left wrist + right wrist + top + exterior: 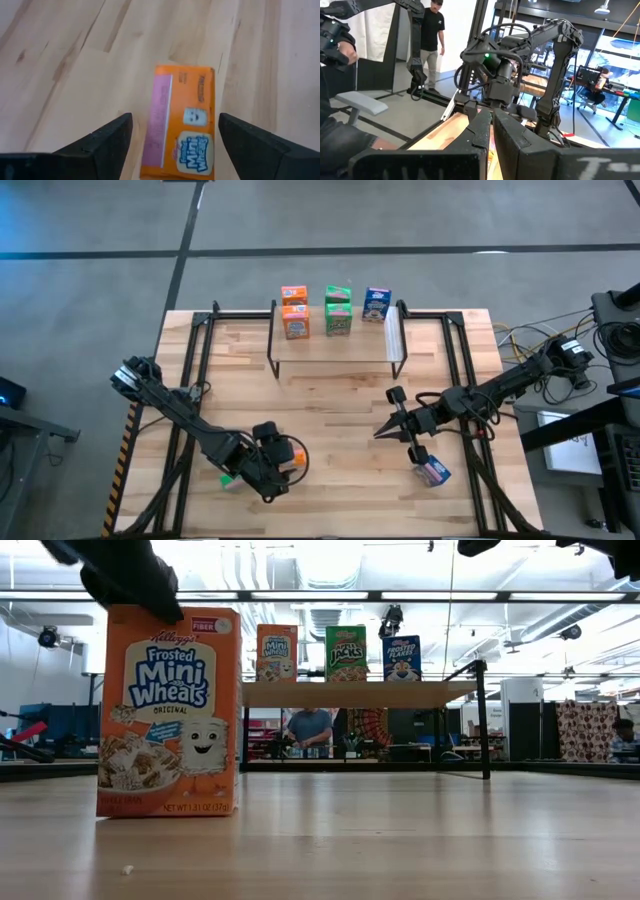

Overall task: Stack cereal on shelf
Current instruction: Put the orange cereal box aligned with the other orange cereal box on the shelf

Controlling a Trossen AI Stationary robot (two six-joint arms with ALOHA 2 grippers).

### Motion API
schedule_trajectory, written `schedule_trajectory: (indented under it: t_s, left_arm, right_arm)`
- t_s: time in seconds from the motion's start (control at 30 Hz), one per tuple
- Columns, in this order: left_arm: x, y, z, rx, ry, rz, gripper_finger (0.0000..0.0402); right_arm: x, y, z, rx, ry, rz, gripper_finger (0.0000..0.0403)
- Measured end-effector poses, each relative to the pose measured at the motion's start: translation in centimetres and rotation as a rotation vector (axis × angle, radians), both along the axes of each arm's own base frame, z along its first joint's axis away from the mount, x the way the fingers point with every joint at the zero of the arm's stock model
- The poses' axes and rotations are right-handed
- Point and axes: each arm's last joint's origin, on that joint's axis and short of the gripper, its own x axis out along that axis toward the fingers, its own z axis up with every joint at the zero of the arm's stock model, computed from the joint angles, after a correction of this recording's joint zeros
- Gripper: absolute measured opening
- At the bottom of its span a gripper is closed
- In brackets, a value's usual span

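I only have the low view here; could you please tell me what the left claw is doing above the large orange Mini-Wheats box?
Observer: The left claw is open, with one finger on either side of the orange box and neither touching it.
Operator: Thank you. I count three boxes on the shelf; is that right?
Observer: No, the shelf holds five. From above there is an orange pair, a green pair and one blue box.
Operator: And where is the right claw, please?
Observer: The right claw is shut and empty over the middle of the table.
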Motion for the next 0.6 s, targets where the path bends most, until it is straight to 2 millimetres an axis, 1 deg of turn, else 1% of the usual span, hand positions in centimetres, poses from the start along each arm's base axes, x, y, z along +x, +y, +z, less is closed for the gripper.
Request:
schedule_trajectory:
  t_s: [0.13, 0.4, 0.6]
  left_arm:
    - [-0.14, -0.05, -0.47, -0.013, 0.004, -0.007, 0.0258]
    - [-0.21, -0.15, -0.53, -0.031, 0.020, -0.024, 0.0192]
    - [-0.18, -0.18, -0.51, -0.037, 0.017, -0.022, 0.0168]
  right_arm:
    - [0.00, 0.00, 0.00, -0.006, -0.003, -0.001, 0.0013]
    - [0.00, 0.00, 0.01, -0.012, -0.006, -0.002, 0.0013]
    - [-0.01, -0.01, 0.02, -0.023, -0.011, -0.003, 0.0013]
